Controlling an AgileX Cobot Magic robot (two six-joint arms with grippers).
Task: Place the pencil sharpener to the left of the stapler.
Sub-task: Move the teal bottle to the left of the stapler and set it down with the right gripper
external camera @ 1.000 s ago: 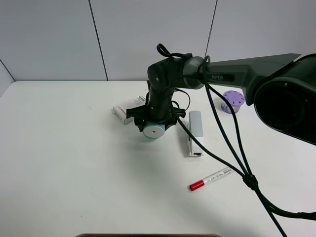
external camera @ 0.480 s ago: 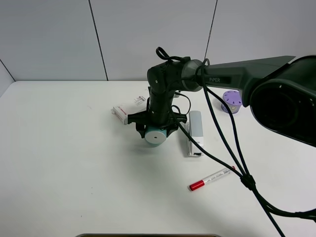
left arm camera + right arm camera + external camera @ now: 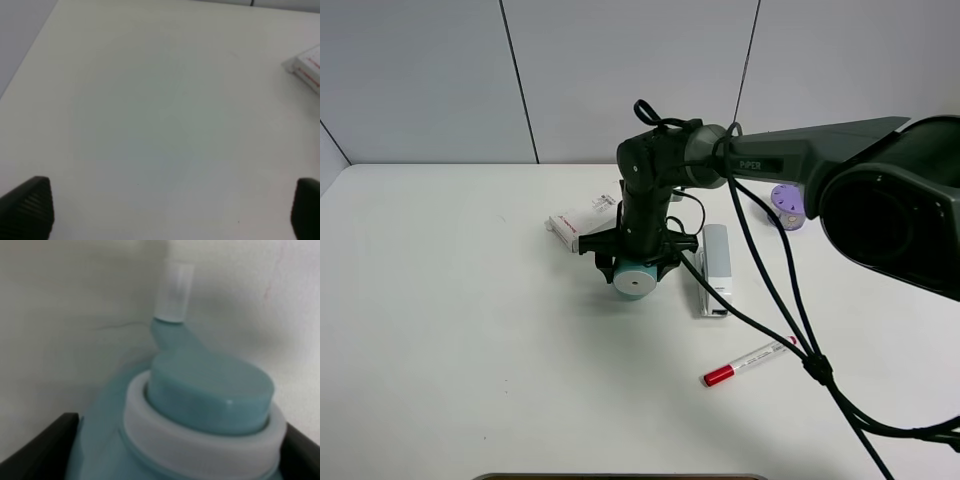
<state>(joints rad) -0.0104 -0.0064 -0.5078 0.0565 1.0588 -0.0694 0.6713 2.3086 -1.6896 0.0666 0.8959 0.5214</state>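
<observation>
The teal pencil sharpener (image 3: pixel 635 283) shows its pale round face toward the camera, just left of the stapler (image 3: pixel 715 266). My right gripper (image 3: pixel 636 266) has reached across the middle and is shut on it, holding it low over the table or on it. In the right wrist view the sharpener (image 3: pixel 200 390) fills the frame, its small white knob (image 3: pixel 173 290) pointing away, with the gripper (image 3: pixel 170 460) clamped on its sides. The light grey stapler lies lengthwise, a small gap from the sharpener. My left gripper (image 3: pixel 165 215) is open over bare table and does not show in the exterior view.
A flat white box (image 3: pixel 582 224) lies behind and left of the sharpener, and its corner also shows as the white box (image 3: pixel 306 67) in the left wrist view. A purple cylinder (image 3: pixel 790 204) stands at the back right. A red-capped marker (image 3: pixel 746 362) lies in front of the stapler. Cables hang from the right arm.
My right gripper has carried the sharpener down and slightly toward the front, closer to the table beside the stapler. The other objects have not moved.
</observation>
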